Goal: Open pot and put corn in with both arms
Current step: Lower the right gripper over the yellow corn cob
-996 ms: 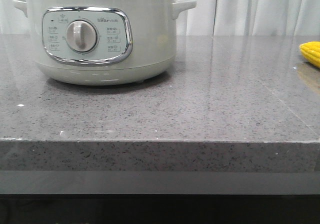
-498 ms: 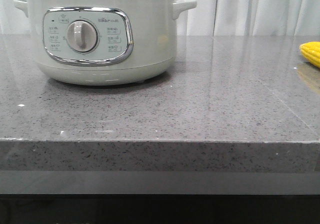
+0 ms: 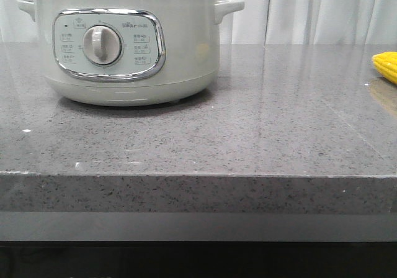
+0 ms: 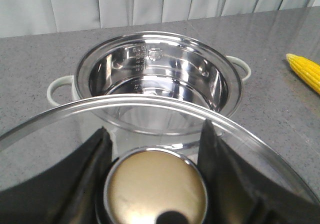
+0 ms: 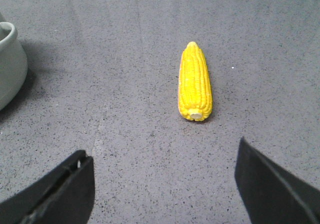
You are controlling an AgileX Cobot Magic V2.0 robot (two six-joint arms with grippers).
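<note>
Grey speckled stone forms the worktop [image 3: 248,135], backed by pale curtains. At the far left the pot [image 3: 127,45] is set with its dial facing forward, its steel bowl laid open. The glass lid [image 4: 150,109] is held lifted just above and nearer than the bowl, its knob [image 4: 155,186] pinched between the fingers of the left gripper [image 4: 156,154] — kept clear, it seems, so the mouth stays free. At the far right the corn [image 5: 195,81] lies flat on the stone, well apart from the pot. The right gripper [image 5: 165,184] is held spread wide, aimed at the cob, presumably for a grasp not yet made.
</note>
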